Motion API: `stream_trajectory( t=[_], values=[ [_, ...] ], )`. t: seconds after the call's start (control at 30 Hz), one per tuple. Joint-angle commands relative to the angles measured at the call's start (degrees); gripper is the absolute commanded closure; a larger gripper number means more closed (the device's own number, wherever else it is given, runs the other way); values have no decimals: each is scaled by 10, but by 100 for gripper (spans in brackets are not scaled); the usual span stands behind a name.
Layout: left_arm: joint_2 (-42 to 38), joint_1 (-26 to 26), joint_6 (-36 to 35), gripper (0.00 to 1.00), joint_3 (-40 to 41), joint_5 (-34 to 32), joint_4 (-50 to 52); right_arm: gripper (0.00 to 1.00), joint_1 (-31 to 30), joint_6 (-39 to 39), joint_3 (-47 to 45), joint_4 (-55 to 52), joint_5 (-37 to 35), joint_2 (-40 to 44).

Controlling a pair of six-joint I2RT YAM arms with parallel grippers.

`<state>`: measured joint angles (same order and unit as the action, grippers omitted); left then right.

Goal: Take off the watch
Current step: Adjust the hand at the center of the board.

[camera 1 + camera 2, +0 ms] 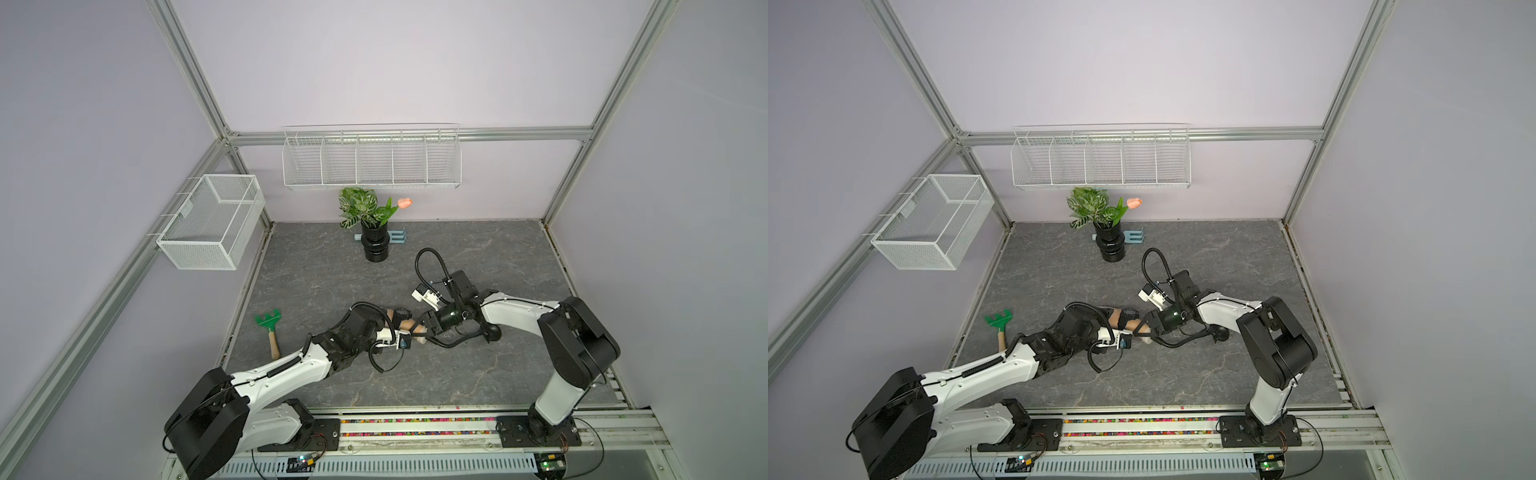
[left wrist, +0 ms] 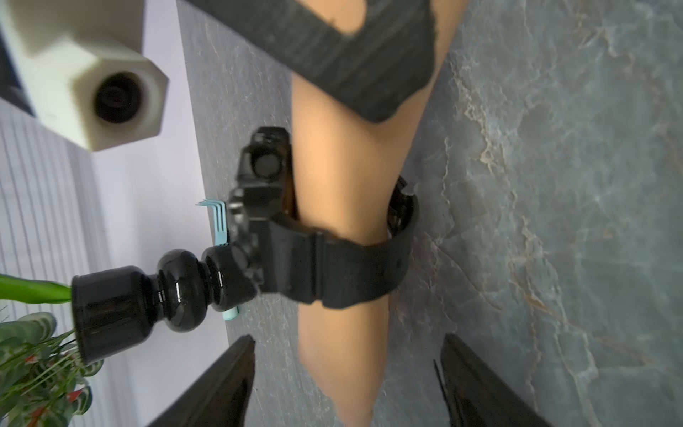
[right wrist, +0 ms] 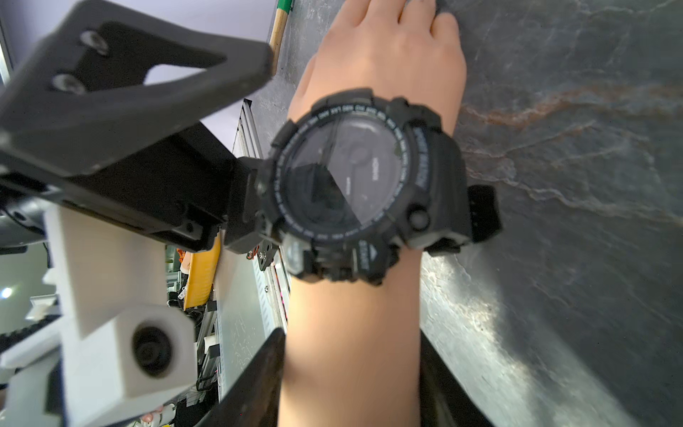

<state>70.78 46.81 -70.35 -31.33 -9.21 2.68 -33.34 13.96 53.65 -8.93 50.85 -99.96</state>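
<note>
the chunky all-black plastic wristwatch point(image 3: 354, 185), likely light, sits strapped round the tan mannequin arm point(image 3: 351, 303), its bendy strap point(image 2: 351, 273) probably the best hold, right gripper point(image 3: 351, 347) clamped on that arm's forearm, left gripper point(image 2: 347, 340) spread apart astride its hand.

Small pale lettering rings the watch point(image 3: 354, 185) bezel, too blurred to read

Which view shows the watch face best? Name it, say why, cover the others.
Right wrist view: the watch faces the camera close up, slightly blurred. Left wrist view shows only strap and case edge. In both top views it is a small dark band on the mannequin arm.
</note>
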Motion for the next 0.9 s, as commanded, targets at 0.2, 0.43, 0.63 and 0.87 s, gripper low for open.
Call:
stream_trajectory(
  t=[0.2,0.43,0.63,0.87],
  values=[
    [73,2,-9,51,-32,-52,-57,89,5,-4,0,24,24,4],
    [19,2,6,83,-65,-25,80,59,6,-19,5,9,-6,10],
    [-17,1,41,90,-134,34,267,30,6,-27,-27,42,-98,95],
    [-14,-5,69,100,-186,99,360,13,-10,-111,-182,218,-229,271]
  ],
)
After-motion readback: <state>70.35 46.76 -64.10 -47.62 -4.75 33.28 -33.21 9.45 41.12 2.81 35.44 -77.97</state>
